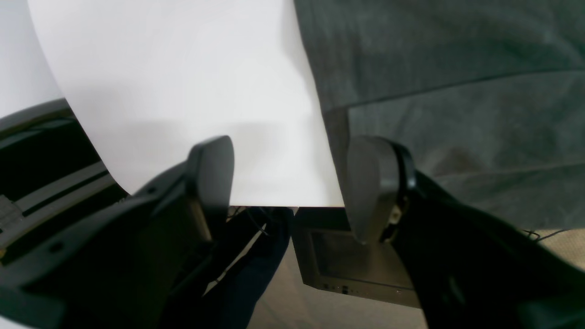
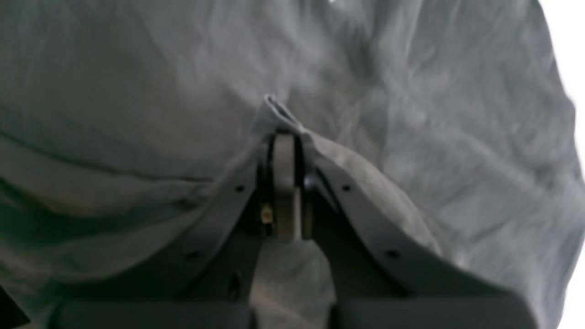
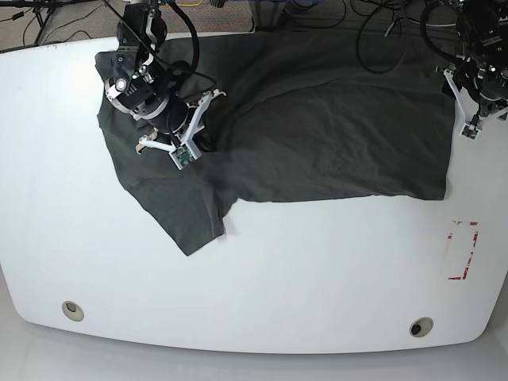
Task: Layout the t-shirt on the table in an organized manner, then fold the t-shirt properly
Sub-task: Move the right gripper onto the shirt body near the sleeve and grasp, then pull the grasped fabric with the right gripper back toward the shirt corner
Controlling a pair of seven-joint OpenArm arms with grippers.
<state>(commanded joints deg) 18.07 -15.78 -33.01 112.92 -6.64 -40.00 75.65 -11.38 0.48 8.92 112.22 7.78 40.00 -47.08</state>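
Observation:
The dark charcoal t-shirt [image 3: 317,119] lies spread and wrinkled across the far half of the white table [image 3: 278,278], one sleeve reaching toward the front left. My right gripper [image 3: 195,128] rests on the shirt's left part. In the right wrist view this gripper [image 2: 285,137] is shut on a pinched-up fold of the t-shirt [image 2: 411,137]. My left gripper [image 3: 465,111] hovers at the shirt's right edge by the table's far right rim. It [image 1: 290,178] stands open over bare table [image 1: 183,91], with one finger just at the edge of the t-shirt [image 1: 457,91].
A red-outlined rectangle mark [image 3: 463,250] sits near the table's right edge. Two round metal grommets [image 3: 73,310] [image 3: 421,326] lie near the front edge. Cables and floor show beyond the far edge. Below the table edge a dark box [image 1: 356,265] is visible.

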